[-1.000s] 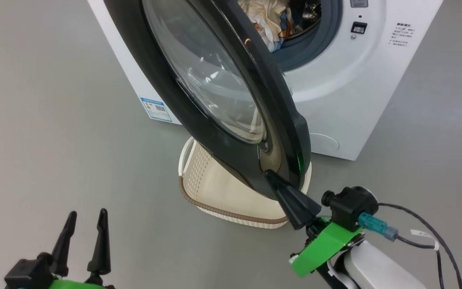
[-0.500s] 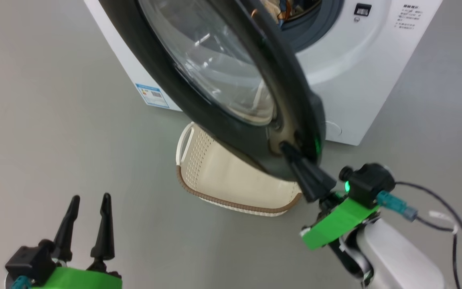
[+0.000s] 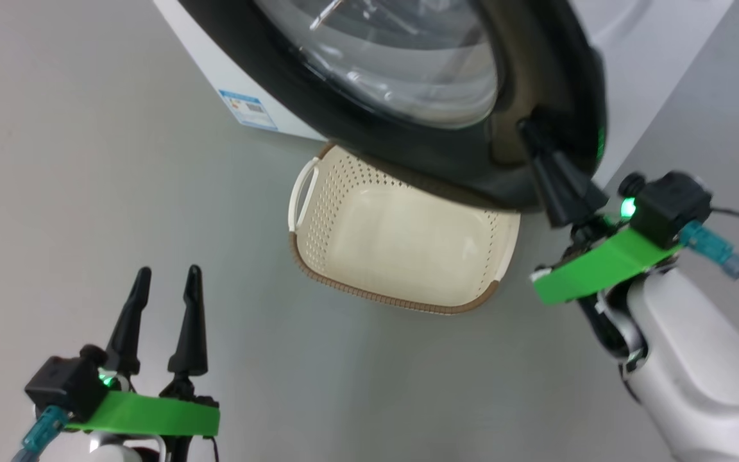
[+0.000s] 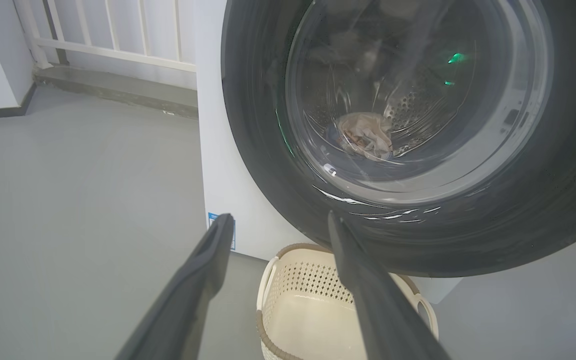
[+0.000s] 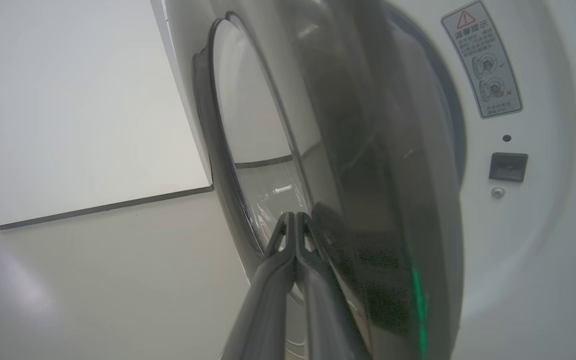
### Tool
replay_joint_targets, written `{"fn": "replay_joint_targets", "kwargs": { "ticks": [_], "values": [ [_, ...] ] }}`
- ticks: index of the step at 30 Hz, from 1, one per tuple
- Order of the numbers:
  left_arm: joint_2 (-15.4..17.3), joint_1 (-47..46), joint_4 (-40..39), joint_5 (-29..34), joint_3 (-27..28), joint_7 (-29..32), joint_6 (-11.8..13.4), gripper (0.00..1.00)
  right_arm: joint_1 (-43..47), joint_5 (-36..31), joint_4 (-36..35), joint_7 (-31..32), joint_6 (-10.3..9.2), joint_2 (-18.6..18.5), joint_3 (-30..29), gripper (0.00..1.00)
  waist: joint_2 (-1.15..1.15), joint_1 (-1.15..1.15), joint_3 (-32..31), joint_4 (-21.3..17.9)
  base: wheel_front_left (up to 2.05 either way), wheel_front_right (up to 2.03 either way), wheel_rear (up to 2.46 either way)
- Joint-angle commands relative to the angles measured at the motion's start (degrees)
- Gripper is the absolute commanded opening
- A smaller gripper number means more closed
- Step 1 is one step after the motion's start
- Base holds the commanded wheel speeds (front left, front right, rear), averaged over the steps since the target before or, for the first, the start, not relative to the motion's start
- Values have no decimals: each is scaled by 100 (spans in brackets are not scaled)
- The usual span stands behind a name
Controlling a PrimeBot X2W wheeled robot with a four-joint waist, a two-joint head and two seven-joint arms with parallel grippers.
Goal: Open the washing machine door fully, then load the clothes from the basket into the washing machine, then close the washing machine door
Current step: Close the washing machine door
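Grey floor (image 3: 87, 192) runs beneath the white washing machine (image 3: 652, 58), which stands at the far side of the head view with a blue label sticker (image 3: 247, 109) low on its front panel. The washing machine door (image 3: 408, 160) hangs swung out from the machine's front, its glossy black rim and bulging glass taking up the top of that view. The right wrist view shows a gap between the door (image 5: 368, 200) and the machine's front (image 5: 518, 225).

The right gripper (image 3: 528, 128) reaches up to the door's free edge. Its jaws are pressed fully together with nothing between them, and their tips meet the black rim, as the right wrist view (image 5: 293, 216) also shows.

The basket (image 3: 328, 212) sits on the floor at the machine's foot, partly under the door's lower rim, its cream bottom showing. It lies between the two arms and touches neither.

The left gripper (image 3: 168, 273) hovers over the floor on the near left, well apart from basket and door, its jaws spread wide and empty. Between its fingers (image 4: 368, 300) the left wrist view shows the basket (image 4: 308, 280) below the door (image 4: 268, 150). Through the glass, the clothes (image 4: 365, 140) appear as a dim, pale bundle in the drum.
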Motion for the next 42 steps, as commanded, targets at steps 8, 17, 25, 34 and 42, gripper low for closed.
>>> {"fn": "replay_joint_targets", "kwargs": {
  "ticks": [8, 17, 25, 34, 42],
  "values": [
    [-17, -345, -270, -84, 24, -37, 2, 100, -638, -87, 56, -46, 0, -138, -384, 0, 0, -1, 420, 244, 0, 0, 0],
    [-91, -576, -335, -165, -211, -37, 2, 100, -1170, -143, 229, -46, 0, -318, -602, 0, 0, -1, 730, 468, 0, 0, 0],
    [-152, -733, -390, -216, -377, -37, 2, 100, -1568, -241, 316, -46, 0, -372, -945, 0, 0, -1, 973, 611, 0, 0, 0],
    [-209, -887, -465, -259, -480, -37, 2, 100, -1945, -341, 301, -46, 0, -365, -1286, 0, 0, -1, 1233, 704, 0, 0, 0],
    [-231, -1047, -486, -291, -540, -37, 2, 100, -2273, -425, 304, -46, 0, -329, -1639, 0, 0, -1, 1423, 779, 0, 0, 0]
  ]
}}
